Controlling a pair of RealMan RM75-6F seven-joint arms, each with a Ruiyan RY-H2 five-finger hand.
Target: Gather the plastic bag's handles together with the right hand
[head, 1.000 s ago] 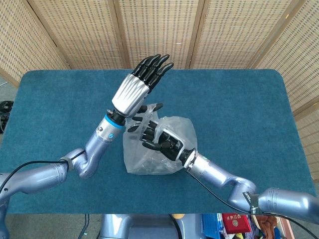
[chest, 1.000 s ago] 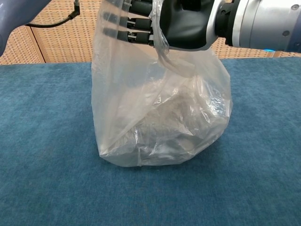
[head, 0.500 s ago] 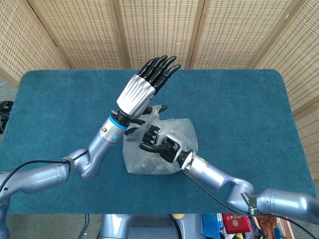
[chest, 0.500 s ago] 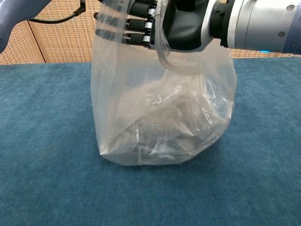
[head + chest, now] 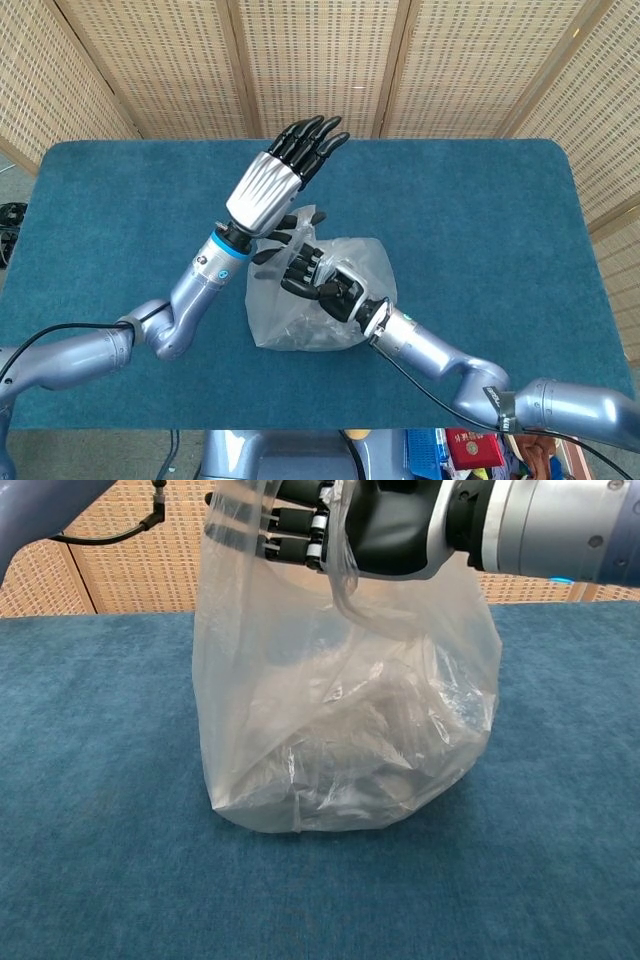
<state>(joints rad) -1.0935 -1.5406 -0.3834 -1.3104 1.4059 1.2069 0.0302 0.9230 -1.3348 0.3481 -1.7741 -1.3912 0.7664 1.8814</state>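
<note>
A clear plastic bag [image 5: 335, 310] stands on the blue table [image 5: 480, 210], bulging with crumpled contents, and it fills the middle of the chest view [image 5: 340, 730]. My right hand [image 5: 322, 282] is at the bag's mouth with its fingers [image 5: 292, 535] curled into the gathered plastic. A handle strip [image 5: 342, 575] drapes over the palm [image 5: 385, 530]. My left hand [image 5: 272, 182] is raised just behind the bag, flat and holding nothing, with its fingers [image 5: 312, 135] stretched up and away.
Woven screens [image 5: 320, 60] close off the back of the table. A black cable [image 5: 105, 532] hangs at the upper left of the chest view. Blue cloth lies bare on both sides of the bag. Boxes [image 5: 470, 450] show below the table's front edge.
My right hand's fingers have kept about the same bend at the bag's top, which has risen slightly. The left hand swung a little right, then back left, staying flat.
</note>
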